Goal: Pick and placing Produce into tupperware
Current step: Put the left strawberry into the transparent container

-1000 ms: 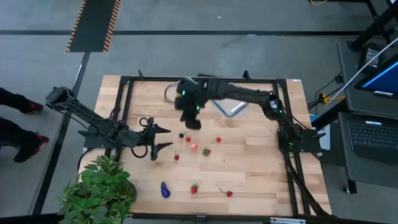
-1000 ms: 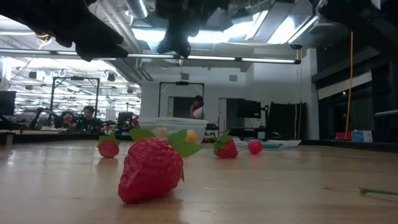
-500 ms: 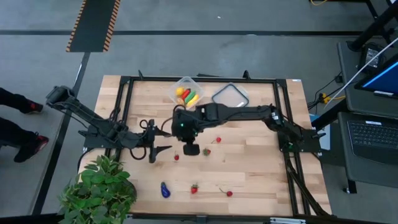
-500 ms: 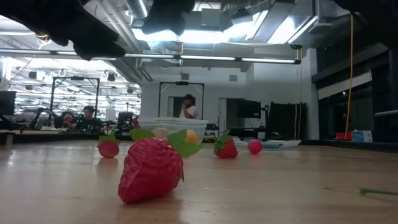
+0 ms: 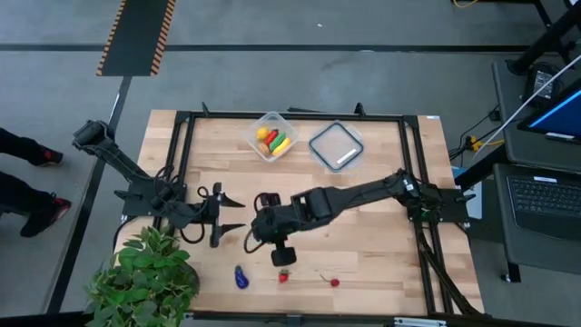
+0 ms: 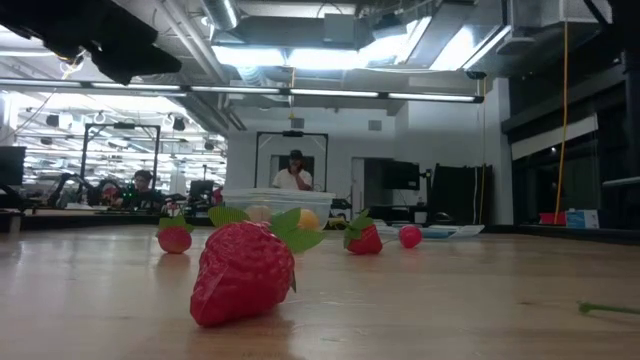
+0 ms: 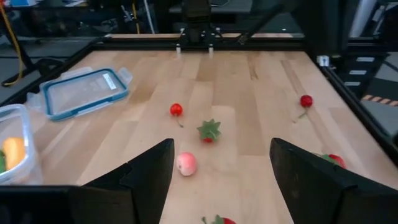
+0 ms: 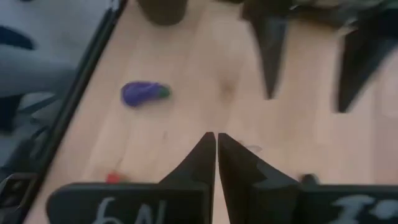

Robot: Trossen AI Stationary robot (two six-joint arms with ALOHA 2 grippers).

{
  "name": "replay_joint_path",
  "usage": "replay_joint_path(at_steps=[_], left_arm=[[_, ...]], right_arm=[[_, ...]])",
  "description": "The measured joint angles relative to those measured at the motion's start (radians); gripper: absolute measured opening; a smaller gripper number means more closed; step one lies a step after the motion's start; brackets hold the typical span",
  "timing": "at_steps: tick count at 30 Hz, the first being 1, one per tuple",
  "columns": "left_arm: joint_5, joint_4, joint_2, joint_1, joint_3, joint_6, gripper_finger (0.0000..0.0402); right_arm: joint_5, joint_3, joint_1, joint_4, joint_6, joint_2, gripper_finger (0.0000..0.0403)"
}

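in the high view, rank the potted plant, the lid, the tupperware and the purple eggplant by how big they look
1. potted plant
2. lid and tupperware: about alike, too close to rank
3. purple eggplant

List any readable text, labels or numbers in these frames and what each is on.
"6" or "G", then a partial "I": pale marks on the right end effector, cut off by the frame edge, reading uncertain.
White label on the lid: too small to read in the high view, blurred in the left wrist view.
Laptop screen: too small to read.
Nothing else legible.
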Motion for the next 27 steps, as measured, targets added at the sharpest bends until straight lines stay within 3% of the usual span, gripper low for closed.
replay_joint_path(at_steps=[5,8,15,19,27], left_arm=[[-0.002,0.000,0.000,-0.048,0.000,-0.030,0.0257],[-0.016,0.001,0.000,-0.078,0.000,-0.053,0.0257],[-0.063,0.003,0.000,-0.147,0.000,-0.100,0.0257],[-0.079,0.008,0.000,-0.180,0.000,-0.125,0.0257],[-0.086,0.026,0.000,-0.195,0.000,-0.133,0.0257]], right_arm=[[0.034,-0.006,0.042,0.041,0.018,0.000,0.0023],[0.032,-0.092,0.064,0.201,0.033,-0.005,0.0023],[0.029,-0.457,0.080,0.625,0.051,-0.054,0.0023],[0.032,-0.697,0.078,0.972,0.026,-0.180,0.0023],[0.031,-1.155,0.073,1.370,-0.001,-0.488,0.0023]])
